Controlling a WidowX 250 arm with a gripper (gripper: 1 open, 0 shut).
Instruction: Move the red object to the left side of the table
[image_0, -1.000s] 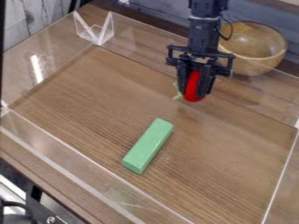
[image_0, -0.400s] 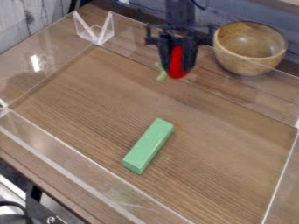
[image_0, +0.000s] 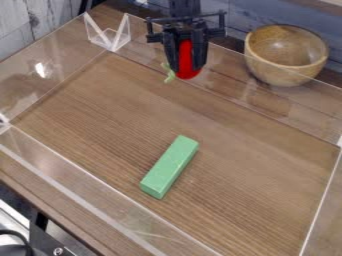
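Gripping: gripper (image_0: 186, 58) pinches the red object (image_0: 189, 57) between both fingers, jaws partly closed to suit its width
Carry height: fruit hangs clear of the table (image_0: 120, 130), probably so it won't drag on the wood
Position: up near the far edge, left of the wooden bowl (image_0: 285, 54)
Bystander: green block (image_0: 170, 166) lies flat mid-table, well apart and out of the path
Remaining: left side open, clear acrylic wall (image_0: 60, 50) bounding it, drop not yet made

Lab test rig — wood table (image_0: 254, 150) fenced by acrylic walls (image_0: 54, 70).
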